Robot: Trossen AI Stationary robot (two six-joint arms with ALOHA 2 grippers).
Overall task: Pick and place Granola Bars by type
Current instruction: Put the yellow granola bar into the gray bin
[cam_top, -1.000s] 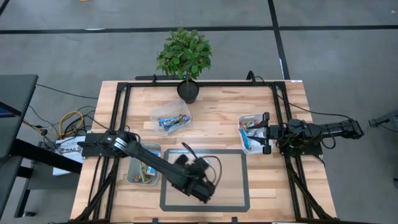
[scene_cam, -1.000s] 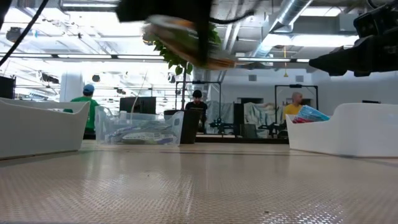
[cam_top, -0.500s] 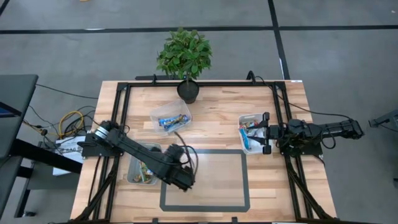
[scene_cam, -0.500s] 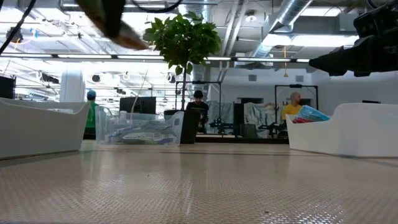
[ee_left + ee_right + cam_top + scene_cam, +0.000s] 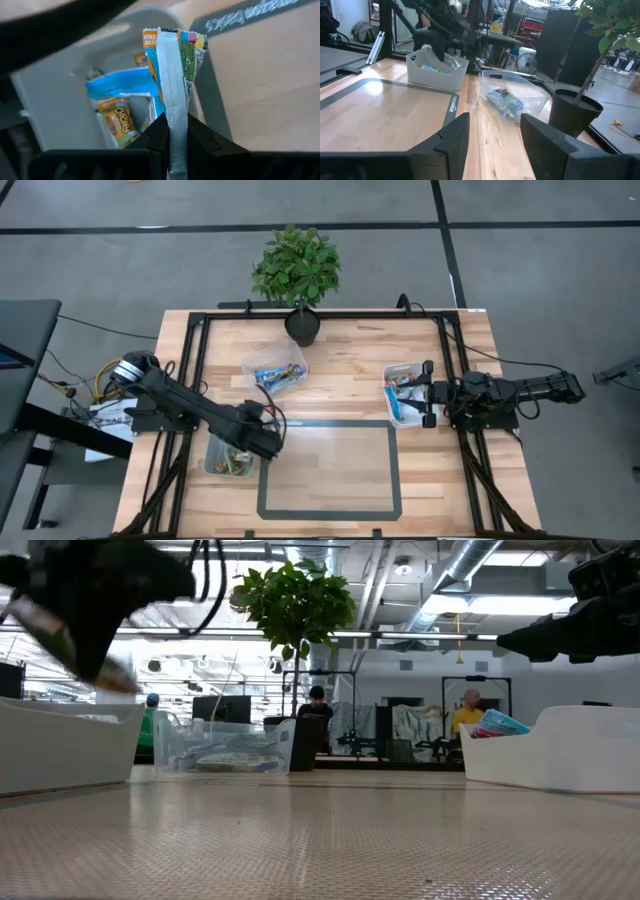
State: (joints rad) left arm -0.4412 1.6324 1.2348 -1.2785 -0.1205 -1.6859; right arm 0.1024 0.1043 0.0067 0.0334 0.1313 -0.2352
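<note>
Pinching a granola bar [image 5: 172, 95] upright, the left tool [image 5: 174, 131] hangs above the near-left bin [image 5: 55, 107]; releasing low and centered would land it cleanly. Farther off, the right tool [image 5: 492, 137] waits open beside another bin [image 5: 392, 412].

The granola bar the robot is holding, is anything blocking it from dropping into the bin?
Nothing visible does. The left gripper holds the granola bar right over the open bin, with only other bars inside.

Wooden table [image 5: 350, 375] — three bins [image 5: 275, 368], potted plant [image 5: 297, 275], mat [image 5: 330, 470].
</note>
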